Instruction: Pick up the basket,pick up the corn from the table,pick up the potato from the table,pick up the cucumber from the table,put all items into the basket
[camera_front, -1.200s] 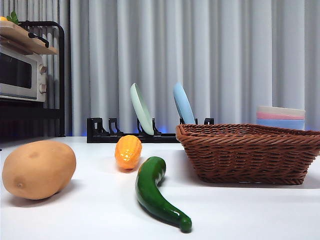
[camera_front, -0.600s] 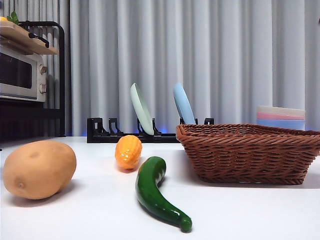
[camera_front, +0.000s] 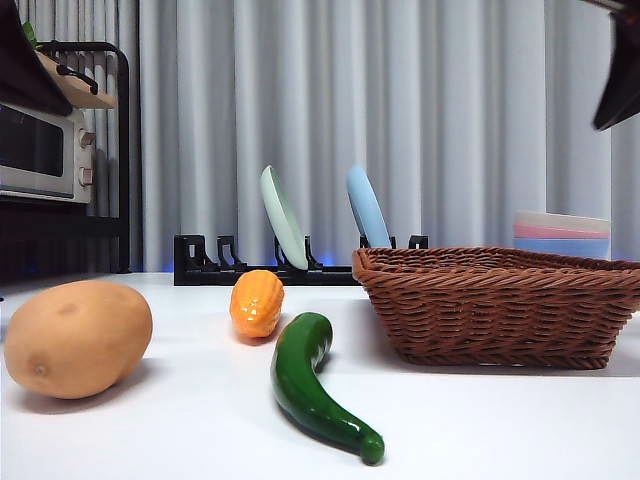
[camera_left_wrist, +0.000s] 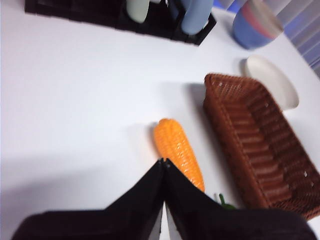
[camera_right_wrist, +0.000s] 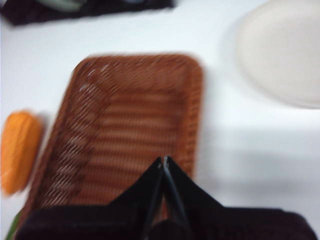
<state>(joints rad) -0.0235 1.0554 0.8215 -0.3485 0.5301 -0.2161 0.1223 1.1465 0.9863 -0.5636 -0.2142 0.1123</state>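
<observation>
The brown wicker basket (camera_front: 500, 305) stands empty on the white table (camera_front: 480, 420) at the right. The orange corn (camera_front: 256, 302) lies left of it, the green cucumber (camera_front: 312, 385) in front of the corn, and the tan potato (camera_front: 78, 338) at the near left. My left gripper (camera_left_wrist: 163, 162) is shut with nothing in it, high up at the far left. My right gripper (camera_right_wrist: 163, 161) is shut and empty, high over the basket (camera_right_wrist: 125, 135). In the front view the arms show only as dark tips at the top corners.
A black dish rack (camera_front: 260, 262) with two upright plates stands at the back. A microwave (camera_front: 45, 150) on a shelf sits at the far left. Stacked bowls (camera_front: 562, 234) stand behind the basket, and a white plate (camera_right_wrist: 280, 52) lies beside it.
Dark arm tips have come into the front view at the top left and top right corners. The basket, corn, cucumber and potato have not moved.
</observation>
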